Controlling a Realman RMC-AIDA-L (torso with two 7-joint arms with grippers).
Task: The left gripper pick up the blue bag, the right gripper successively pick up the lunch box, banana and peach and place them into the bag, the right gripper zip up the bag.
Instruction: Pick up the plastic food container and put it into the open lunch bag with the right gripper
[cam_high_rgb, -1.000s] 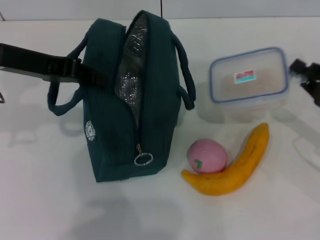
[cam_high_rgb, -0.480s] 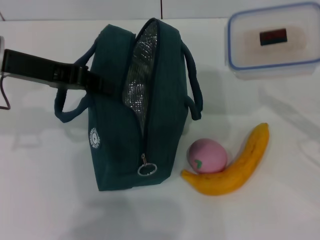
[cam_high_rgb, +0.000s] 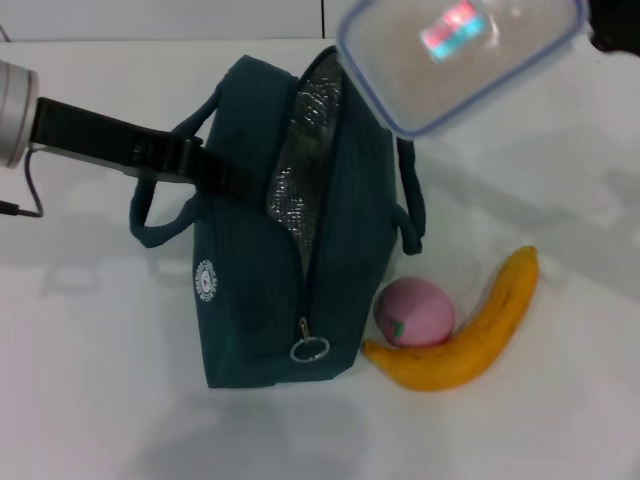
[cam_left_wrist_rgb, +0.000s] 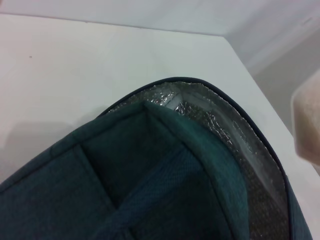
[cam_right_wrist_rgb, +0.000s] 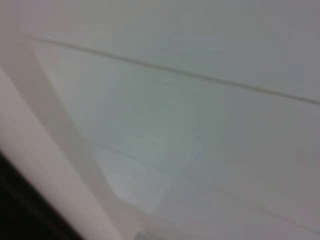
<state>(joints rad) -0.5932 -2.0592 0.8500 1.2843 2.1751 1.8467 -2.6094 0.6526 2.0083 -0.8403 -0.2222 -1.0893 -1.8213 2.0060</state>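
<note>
I have the blue bag (cam_high_rgb: 290, 260) held up by the left gripper (cam_high_rgb: 215, 172), which reaches in from my left and is closed on the bag's near side by the handle. The bag's long axis runs away from me, and its foil-lined mouth gapes as a narrow slit along that axis, just beyond the left gripper's tips; the left wrist view looks at a slant at that opening.

The lunch box (cam_high_rgb: 460, 55) hangs in the air on the far right side of the bag, tilted, its lower corner overlapping the far end of the opening. Only a dark sliver of the right gripper (cam_high_rgb: 612, 25) shows past the box's far right corner; I cannot tell how its fingers are set, though I judge it carries the box. From there the slit lies down and to the left of the box. The box's long side lies skewed to the slit, so I expect it needs turning to line up.

Half a second ago the box was level and further right, clear of the bag; now it is over the bag's end. The bag has shifted slightly right.

The banana (cam_high_rgb: 470, 330) and peach (cam_high_rgb: 414, 312) lie touching, just right of the bag's near end, unmoved.
</note>
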